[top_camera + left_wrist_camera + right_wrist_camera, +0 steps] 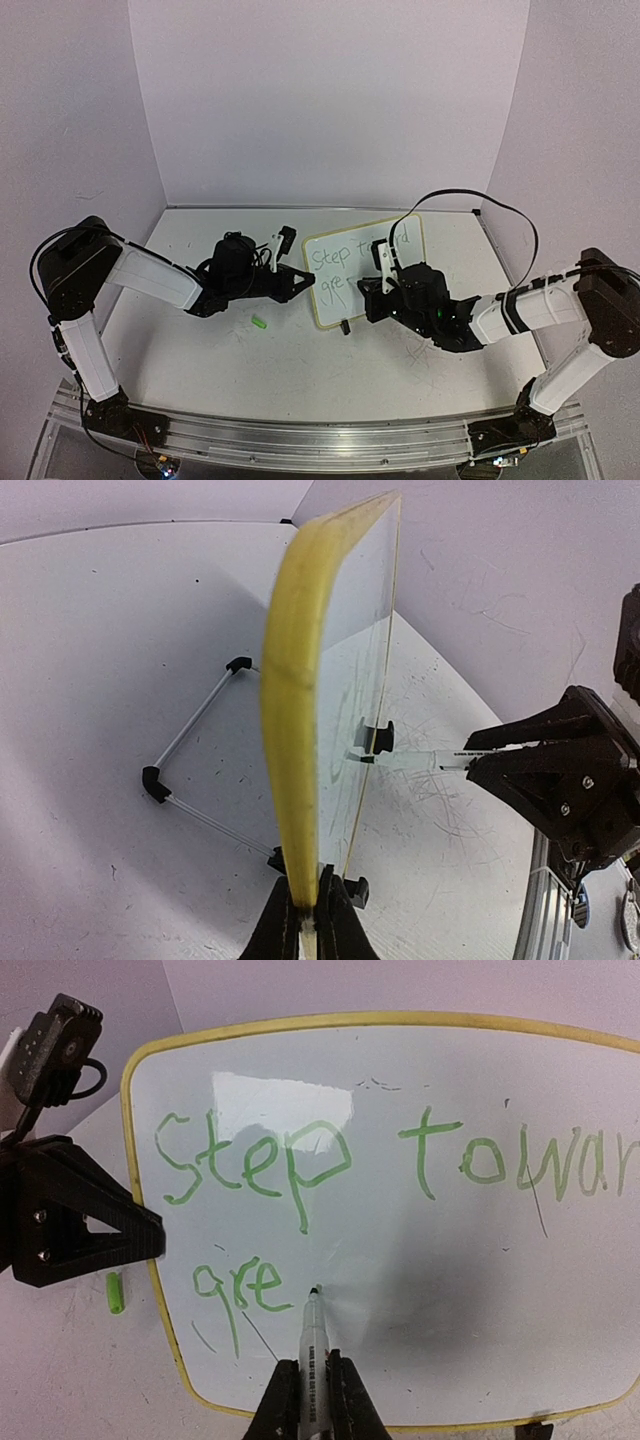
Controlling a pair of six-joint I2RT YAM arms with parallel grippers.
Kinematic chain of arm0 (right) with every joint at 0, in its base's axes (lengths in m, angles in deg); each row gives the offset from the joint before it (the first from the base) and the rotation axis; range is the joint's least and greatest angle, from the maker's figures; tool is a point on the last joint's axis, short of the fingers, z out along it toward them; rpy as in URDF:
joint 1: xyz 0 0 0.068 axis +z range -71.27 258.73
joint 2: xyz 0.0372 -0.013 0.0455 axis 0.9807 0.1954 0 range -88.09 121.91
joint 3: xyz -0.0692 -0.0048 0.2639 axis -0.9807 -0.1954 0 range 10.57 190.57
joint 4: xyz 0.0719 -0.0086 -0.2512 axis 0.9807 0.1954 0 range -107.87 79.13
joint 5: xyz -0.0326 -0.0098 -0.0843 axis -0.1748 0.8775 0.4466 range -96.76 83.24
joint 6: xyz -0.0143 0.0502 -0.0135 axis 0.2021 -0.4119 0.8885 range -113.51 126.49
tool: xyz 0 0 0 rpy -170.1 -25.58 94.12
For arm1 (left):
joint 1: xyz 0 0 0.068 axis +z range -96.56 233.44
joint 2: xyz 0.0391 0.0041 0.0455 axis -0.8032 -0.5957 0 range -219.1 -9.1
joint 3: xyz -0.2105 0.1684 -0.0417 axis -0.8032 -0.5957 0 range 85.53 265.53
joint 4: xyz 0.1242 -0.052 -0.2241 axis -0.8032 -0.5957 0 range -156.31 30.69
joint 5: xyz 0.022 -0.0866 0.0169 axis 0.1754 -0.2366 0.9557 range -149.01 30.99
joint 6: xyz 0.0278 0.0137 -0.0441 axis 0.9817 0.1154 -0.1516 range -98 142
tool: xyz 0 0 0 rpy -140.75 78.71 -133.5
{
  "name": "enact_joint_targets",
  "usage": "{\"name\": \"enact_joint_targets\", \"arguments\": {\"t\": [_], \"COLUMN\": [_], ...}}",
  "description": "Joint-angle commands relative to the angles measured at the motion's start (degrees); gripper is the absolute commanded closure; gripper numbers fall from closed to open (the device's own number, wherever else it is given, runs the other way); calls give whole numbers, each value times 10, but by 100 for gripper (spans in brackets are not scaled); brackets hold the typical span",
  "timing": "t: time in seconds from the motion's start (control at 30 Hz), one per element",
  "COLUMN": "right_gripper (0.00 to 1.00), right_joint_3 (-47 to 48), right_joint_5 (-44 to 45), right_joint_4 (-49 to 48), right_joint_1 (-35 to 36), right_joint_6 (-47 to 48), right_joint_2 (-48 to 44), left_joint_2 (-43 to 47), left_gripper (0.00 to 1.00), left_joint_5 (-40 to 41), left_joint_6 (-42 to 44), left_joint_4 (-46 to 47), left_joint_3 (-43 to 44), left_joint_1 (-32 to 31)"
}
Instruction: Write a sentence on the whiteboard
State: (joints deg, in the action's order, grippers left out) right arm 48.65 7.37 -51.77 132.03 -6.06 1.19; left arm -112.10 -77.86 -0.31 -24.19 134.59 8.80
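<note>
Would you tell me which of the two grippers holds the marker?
The right gripper holds the marker; the left gripper instead clamps the whiteboard's yellow rim.

Whiteboard (350,290) upright on table (300,370), marker (312,1345) tip on its face, cap (260,322) just left of it.

The whiteboard (450,1290) shows a smooth, glossy face catching glare inside a pale yellow plastic-looking rim (290,680); its thin wire stand (200,715) has black plastic corner joints, the tabletop (300,380) is matt white and scuffed, the left gripper (300,915) and right gripper (310,1400) matt black plastic, the marker (312,1345) smooth plastic, the base rail (300,440) bare metal
</note>
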Motion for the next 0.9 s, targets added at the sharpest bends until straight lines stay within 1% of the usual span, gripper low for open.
{"name": "enact_joint_targets", "arguments": {"t": [0.0, 0.23, 0.5, 0.87], "right_gripper": [100, 100, 100, 100], "right_joint_3": [20, 18, 13, 9], "right_joint_5": [1, -21, -38, 4], "right_joint_4": [-29, -31, 2, 27], "right_joint_1": [-2, -1, 3, 3], "right_joint_6": [12, 15, 4, -10], "right_joint_2": [7, 8, 11, 9], "left_joint_2": [21, 21, 22, 25], "left_gripper": [100, 100, 100, 100], "left_joint_5": [20, 21, 21, 21], "left_joint_6": [21, 22, 22, 23], "left_joint_4": [-12, -13, -13, -13], "left_joint_3": [4, 5, 4, 1], "left_joint_1": [2, 2, 2, 1]}}
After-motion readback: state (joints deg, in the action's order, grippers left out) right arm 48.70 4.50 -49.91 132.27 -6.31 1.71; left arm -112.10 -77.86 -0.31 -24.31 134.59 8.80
